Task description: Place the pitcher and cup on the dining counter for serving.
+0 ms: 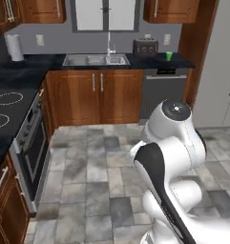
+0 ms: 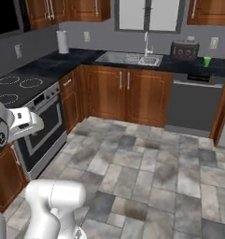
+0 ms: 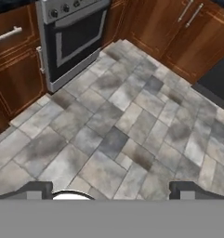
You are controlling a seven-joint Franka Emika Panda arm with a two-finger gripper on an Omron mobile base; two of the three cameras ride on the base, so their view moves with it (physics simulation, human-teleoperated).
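Note:
The small green cup [image 1: 169, 55] [image 2: 207, 61] stands on the black kitchen worktop at the far right, just right of the dark toaster [image 1: 145, 47] [image 2: 184, 50]. The pitcher and the dining counter are out of view. In the hand view my gripper [image 3: 112, 191] is open, its two dark fingertips [image 3: 36, 190] set wide apart with nothing between them. It hangs over the grey tiled floor [image 3: 108, 121], far from the cup.
A sink [image 1: 95, 60] with a tap sits left of the toaster. The stove and oven [image 1: 30, 143] [image 3: 74, 32] line the left wall, with a paper towel roll [image 1: 14, 47] in the corner. A dishwasher [image 2: 195, 102] is below the cup, and a pale fridge [image 1: 221, 71] stands at the right.

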